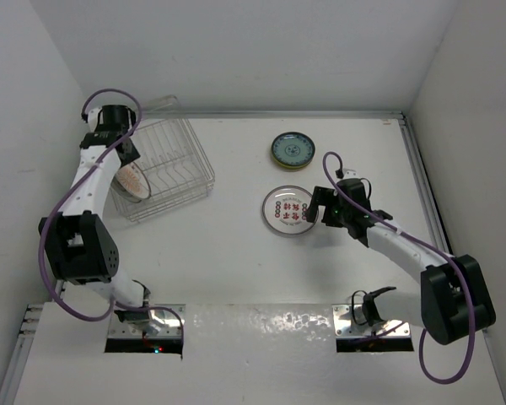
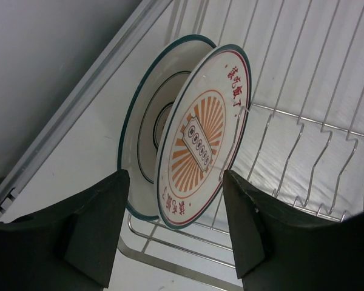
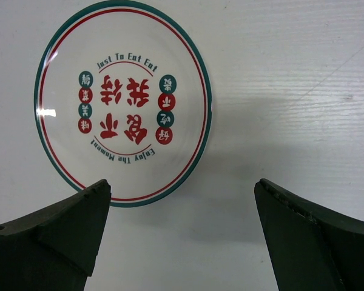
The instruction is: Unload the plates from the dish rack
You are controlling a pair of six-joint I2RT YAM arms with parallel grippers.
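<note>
White wire dish rack, far left: sunburst plate and teal-rimmed plate stand on edge, leaning, between the parted jaws of the left gripper. The right gripper, wide open, hovers beside the red-lettered plate, which lies flat.

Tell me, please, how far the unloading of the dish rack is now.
Done: a teal plate and a white plate with red writing lie flat on the table; the right hand is open beside the white one. In hand: the left hand, open, straddles an orange-patterned plate in the dish rack. Left: that plate and the teal-rimmed plate behind it.
</note>
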